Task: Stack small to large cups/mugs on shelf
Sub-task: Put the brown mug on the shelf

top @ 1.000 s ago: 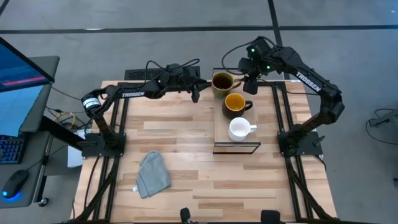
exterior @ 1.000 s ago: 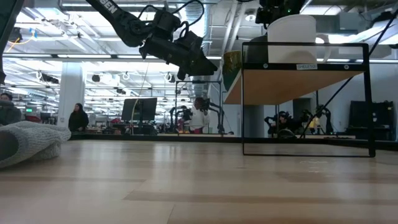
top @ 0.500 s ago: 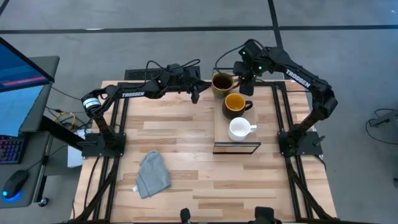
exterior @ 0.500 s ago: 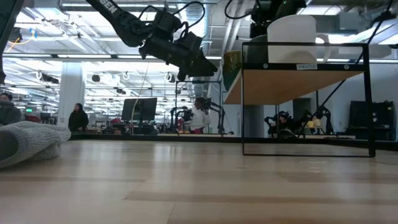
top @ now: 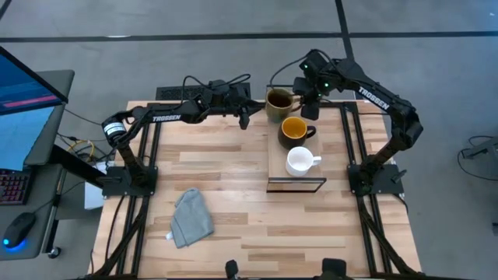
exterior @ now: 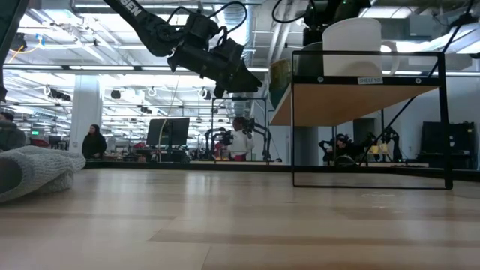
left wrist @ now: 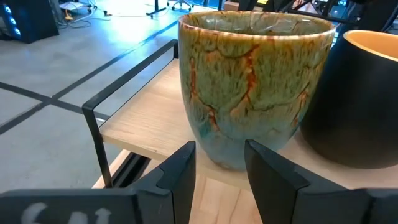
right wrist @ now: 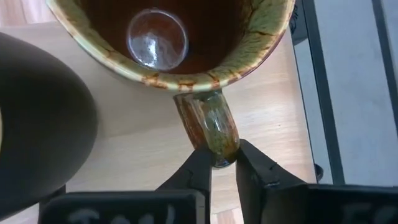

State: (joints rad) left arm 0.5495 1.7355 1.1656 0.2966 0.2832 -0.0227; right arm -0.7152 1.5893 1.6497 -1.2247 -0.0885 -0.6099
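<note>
Three mugs stand in a row on the shelf [top: 275,168]. The olive-brown mug [top: 277,99] is at the far end, the dark mug with a yellow inside [top: 292,129] in the middle, and the white mug [top: 299,161] at the near end. My right gripper [top: 304,104] is shut on the olive-brown mug's handle. My left gripper [top: 244,118] hovers open just left of that mug [left wrist: 249,81], touching nothing. My right gripper pinches the olive-brown mug's handle [right wrist: 215,142] at its outer bend, between its two fingertips [right wrist: 196,169]. The fingers come from above, slanting in from the table's right. The mug stands upright with its base on the shelf's far end.
A grey cloth [top: 191,218] lies crumpled on the tabletop at the near left. The shelf's dark frame [exterior: 367,120] rises at the table's right half. People and other equipment show in the room beyond the table.
My right gripper has come down a little, to the olive-brown mug's handle. The mugs stand where they were.
</note>
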